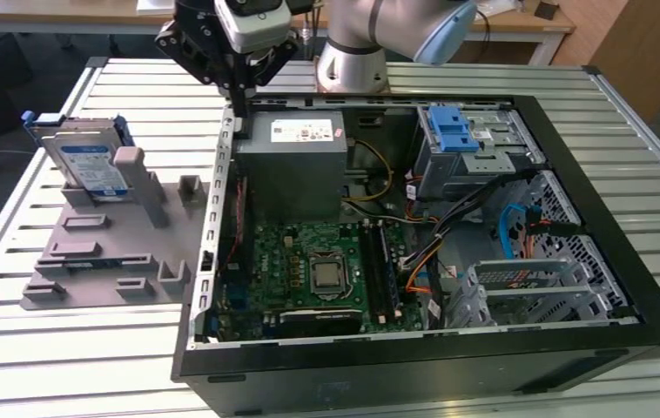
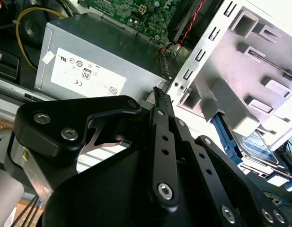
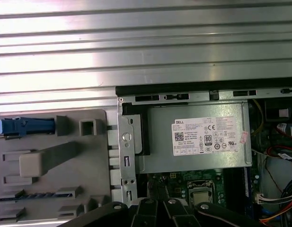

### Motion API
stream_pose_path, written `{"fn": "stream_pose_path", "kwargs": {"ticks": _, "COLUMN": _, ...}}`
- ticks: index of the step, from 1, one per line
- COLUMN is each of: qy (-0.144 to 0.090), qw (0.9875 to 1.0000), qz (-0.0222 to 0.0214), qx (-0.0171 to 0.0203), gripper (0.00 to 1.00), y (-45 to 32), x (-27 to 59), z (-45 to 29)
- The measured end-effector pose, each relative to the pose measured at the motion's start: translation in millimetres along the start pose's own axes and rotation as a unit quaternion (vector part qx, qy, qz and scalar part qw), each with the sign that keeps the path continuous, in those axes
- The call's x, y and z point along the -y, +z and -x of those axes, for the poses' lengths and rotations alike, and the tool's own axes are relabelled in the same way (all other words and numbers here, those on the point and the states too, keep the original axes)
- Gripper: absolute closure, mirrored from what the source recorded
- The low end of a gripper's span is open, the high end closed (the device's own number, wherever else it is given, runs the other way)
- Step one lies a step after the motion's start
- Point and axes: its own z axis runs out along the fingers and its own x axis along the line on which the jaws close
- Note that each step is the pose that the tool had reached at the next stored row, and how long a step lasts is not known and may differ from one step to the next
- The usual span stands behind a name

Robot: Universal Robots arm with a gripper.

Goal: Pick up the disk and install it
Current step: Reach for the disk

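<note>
A robot arm holds its gripper above an open computer case on a slatted metal table. The black fingers are drawn together to a single point with nothing between them. In the exterior view the tip hangs over the case's bare-metal side wall, at about eleven o'clock from the middle of the case, just beside the corner of the grey power supply with its white sticker. In the second wrist view the closed gripper points at that same corner.

The disk has not been lifted. It stands on edge in a grey fixture on the table, outside the case, at about eight o'clock from the gripper tip and well apart from it. A grey upright post of the fixture stands just beside the disk's labelled face, on the side nearest the case. In the first wrist view the disk shows edge-on by its blue rail.

Inside the case, a drive cage topped by a blue latch sits at one o'clock. The green motherboard lies at seven o'clock. Blue and orange cables run across the space at three o'clock.
</note>
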Motion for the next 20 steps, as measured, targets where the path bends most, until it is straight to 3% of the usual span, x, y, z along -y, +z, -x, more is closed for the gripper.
{"fn": "stream_pose_path", "kwargs": {"ticks": 20, "qy": 0.0, "qw": 1.0, "qz": -0.0002, "qx": -0.0021, "gripper": 0.89, "y": 1.2, "x": 1.0, "z": -12.3}}
